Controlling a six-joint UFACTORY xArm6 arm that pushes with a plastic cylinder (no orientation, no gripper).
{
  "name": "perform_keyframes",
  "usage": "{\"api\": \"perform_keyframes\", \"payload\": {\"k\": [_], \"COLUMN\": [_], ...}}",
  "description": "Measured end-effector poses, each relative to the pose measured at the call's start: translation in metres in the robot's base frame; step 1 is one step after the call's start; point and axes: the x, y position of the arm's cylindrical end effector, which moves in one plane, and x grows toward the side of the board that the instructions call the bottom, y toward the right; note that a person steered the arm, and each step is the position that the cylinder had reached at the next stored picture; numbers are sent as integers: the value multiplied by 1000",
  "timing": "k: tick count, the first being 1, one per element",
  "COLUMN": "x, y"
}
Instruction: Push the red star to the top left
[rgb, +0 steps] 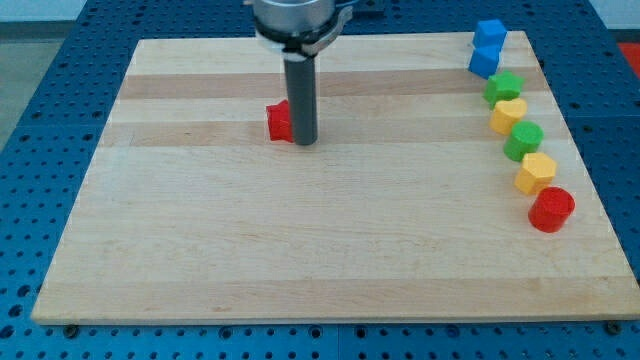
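The red star (279, 121) lies on the wooden board (300, 230), left of centre in the upper half. It is partly hidden by my rod. My tip (305, 141) rests on the board right against the star's right side, touching or nearly touching it. The board's top left corner lies well up and to the left of the star.
A column of blocks runs down the view's right: two blue blocks (487, 47), a green one (504, 87), a yellow heart (508, 115), a green one (523, 140), a yellow hexagon (536, 173), a red cylinder (551, 209).
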Motion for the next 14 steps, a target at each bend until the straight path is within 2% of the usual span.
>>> {"api": "perform_keyframes", "payload": {"k": [2,3,4,5,6,7,8,9,11,12,13,14], "x": [-67,-63,-8,-11,-54,-59,-19,-20,-84,-95,-93,-103], "y": [-21,-29,-29,-29,-32,-62,-66,-78,-119,-120,-88,-101]}}
